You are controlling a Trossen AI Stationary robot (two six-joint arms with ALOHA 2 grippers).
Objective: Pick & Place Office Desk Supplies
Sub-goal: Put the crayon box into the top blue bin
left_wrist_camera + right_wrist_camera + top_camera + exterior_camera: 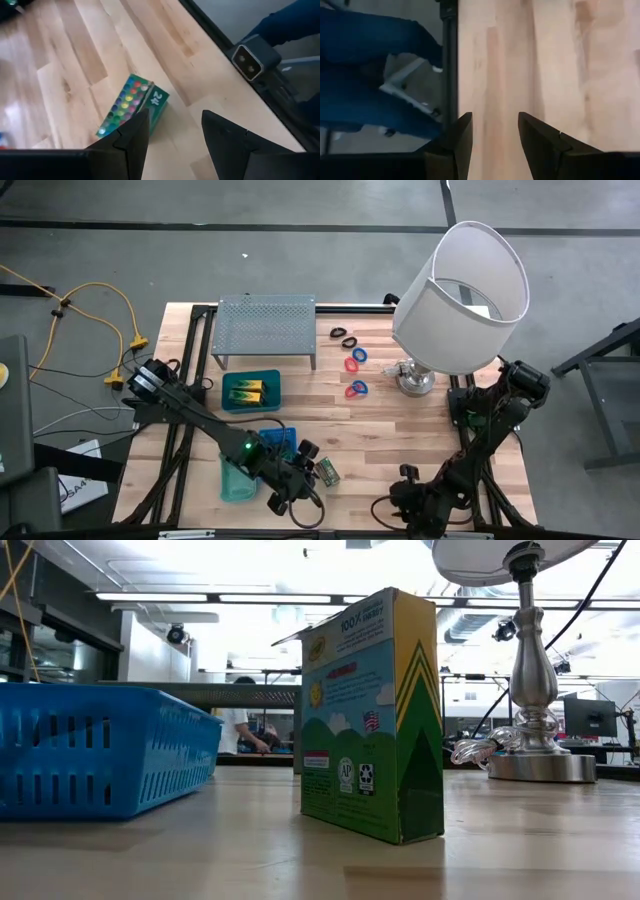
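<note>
A green and yellow crayon box (328, 472) (375, 715) (131, 107) stands upright on its narrow end on the wooden table, near the front edge. My left gripper (308, 478) (175, 137) hangs open just above and beside it, touching nothing. Red and blue rings (355, 362) and black loops (345, 337) lie at the far middle. Yellow-green packets (250, 390) lie in a blue basket (228, 402). My right gripper (392, 508) (495, 132) is open over bare wood at the table's front edge, right of the box.
A grey perforated rack (265, 325) stands at the far side and a white-shaded lamp (460, 295) at the far right. Further blue baskets (280, 442) (100, 750) sit under my left arm. A small camera (252, 60) sits at the table's front edge. Bare wood lies mid-right.
</note>
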